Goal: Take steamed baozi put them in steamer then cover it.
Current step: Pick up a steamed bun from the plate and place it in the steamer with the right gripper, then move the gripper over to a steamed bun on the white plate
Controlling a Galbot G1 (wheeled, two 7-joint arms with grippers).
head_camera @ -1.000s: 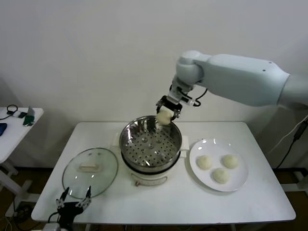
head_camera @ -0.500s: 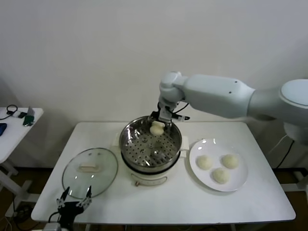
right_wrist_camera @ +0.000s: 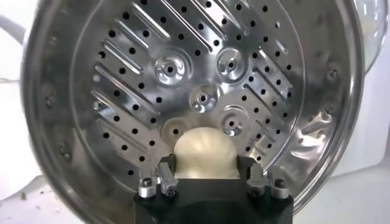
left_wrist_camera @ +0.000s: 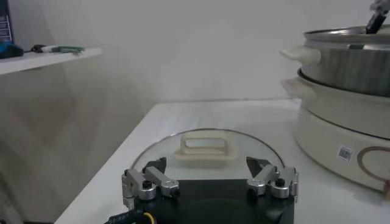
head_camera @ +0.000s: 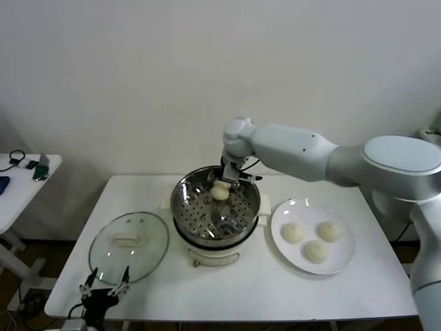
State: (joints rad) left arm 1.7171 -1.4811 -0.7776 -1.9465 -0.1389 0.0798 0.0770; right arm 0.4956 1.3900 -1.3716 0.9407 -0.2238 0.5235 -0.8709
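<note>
My right gripper is down inside the steamer, at the far side of the steel basket. A steamed baozi sits between its fingers; I can't tell whether they press it or stand just off it, and can't tell if the bun rests on the perforated floor. From the right wrist, bun is between the jaws, holed floor beyond it.

Steamer stands mid-table on its cream pot base, no lid on it. Three more baozi lie on a white plate just to the right of the steamer, apart from each other. The cover, clear glass with a cream bar handle, lies flat on the table to the steamer's left, near but not touching.

My left gripper hangs at the near table edge, just in front of the cover, jaws spread wide, holding nothing. The left wrist view shows the lid handle right ahead between the fingers.

Surface: white rectangular table, matte. Room: plain white wall behind. A second white side table at far left carries a few small dark and green items, too small to name. Cable hangs at far right by the wall.
</note>
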